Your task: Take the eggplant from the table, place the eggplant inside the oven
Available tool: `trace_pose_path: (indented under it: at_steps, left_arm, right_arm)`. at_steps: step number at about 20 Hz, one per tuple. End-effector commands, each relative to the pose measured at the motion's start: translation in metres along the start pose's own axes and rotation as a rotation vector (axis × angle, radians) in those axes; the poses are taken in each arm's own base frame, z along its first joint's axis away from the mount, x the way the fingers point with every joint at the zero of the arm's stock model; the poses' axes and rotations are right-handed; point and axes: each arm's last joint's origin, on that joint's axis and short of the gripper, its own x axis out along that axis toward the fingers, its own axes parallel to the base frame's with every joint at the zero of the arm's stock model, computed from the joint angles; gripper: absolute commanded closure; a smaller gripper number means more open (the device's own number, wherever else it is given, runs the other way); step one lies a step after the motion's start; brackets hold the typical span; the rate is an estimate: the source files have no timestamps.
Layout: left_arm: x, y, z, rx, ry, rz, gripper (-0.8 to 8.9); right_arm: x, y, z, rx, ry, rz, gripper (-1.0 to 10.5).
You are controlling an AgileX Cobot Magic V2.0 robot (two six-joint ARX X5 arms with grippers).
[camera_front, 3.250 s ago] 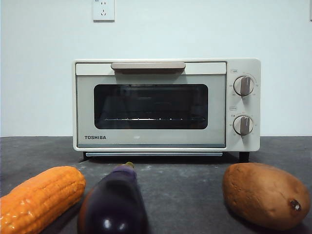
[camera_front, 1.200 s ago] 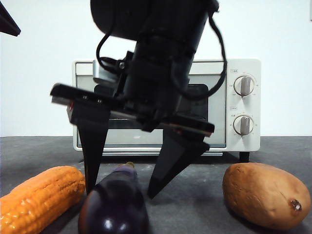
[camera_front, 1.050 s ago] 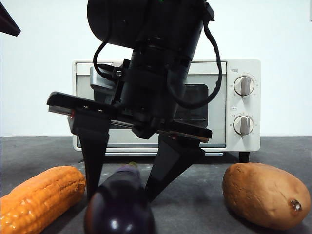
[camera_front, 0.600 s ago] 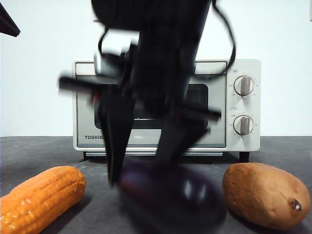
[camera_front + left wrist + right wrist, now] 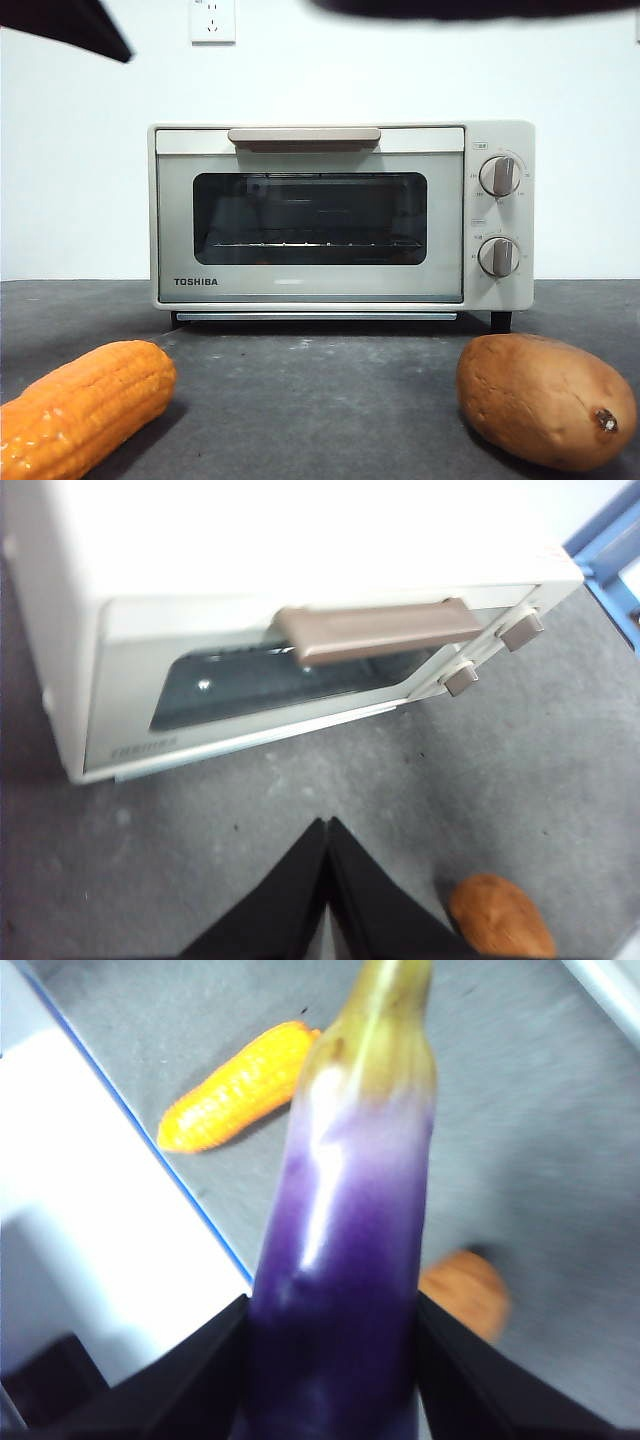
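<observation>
Eggplant (image 5: pixel 340 1290) is clamped in the right hand (image 5: pixel 335 1380) high above the desk (image 5: pixel 520 1110); corn (image 5: pixel 235 1090) lies at eleven o'clock; left hand (image 5: pixel 328 880) clenched, empty, facing the oven (image 5: pixel 250 610).

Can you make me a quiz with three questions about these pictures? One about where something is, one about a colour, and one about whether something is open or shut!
1. Where is the eggplant?
A. lying on the table
B. held up in the right hand
C. inside the oven

2. What colour is the corn cob?
A. orange
B. green
C. white

3. Is the oven door open or shut?
A. wide open
B. taken off
C. shut

Answers:
1. B, the right hand has a black finger pressed on each side of it, high over the table.
2. A, it looks bright orange in the front view.
3. C, the glass door stands flat against the oven's front.
</observation>
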Motion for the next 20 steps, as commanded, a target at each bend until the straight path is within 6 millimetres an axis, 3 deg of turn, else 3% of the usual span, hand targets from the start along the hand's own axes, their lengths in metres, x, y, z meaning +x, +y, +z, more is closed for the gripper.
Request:
trace_pose_path:
  at_steps: [1, 7, 11, 16, 20]
  left_arm:
    - [0.016, -0.012, 0.025, 0.083, -0.003, -0.022, 8.09]
    - [0.078, -0.039, 0.068, 0.208, 0.072, -0.036, 8.09]
    - [0.119, -0.047, 0.076, 0.27, 0.137, -0.005, 8.09]
    - [0.146, -0.045, 0.07, 0.287, 0.203, 0.045, 8.09]
    - [0.147, -0.049, 0.055, 0.293, 0.327, 0.048, 8.09]
  right_arm:
    - [-0.026, 0.0, -0.008, -0.04, -0.074, -0.044, 7.6]
    - [-0.077, -0.007, -0.037, -0.015, -0.3, -0.147, 7.6]
    - [-0.097, -0.009, -0.055, 0.007, -0.366, -0.138, 7.6]
    - [-0.109, -0.012, -0.069, 0.03, -0.399, -0.151, 7.6]
    - [-0.109, -0.013, -0.07, 0.035, -0.407, -0.188, 7.6]
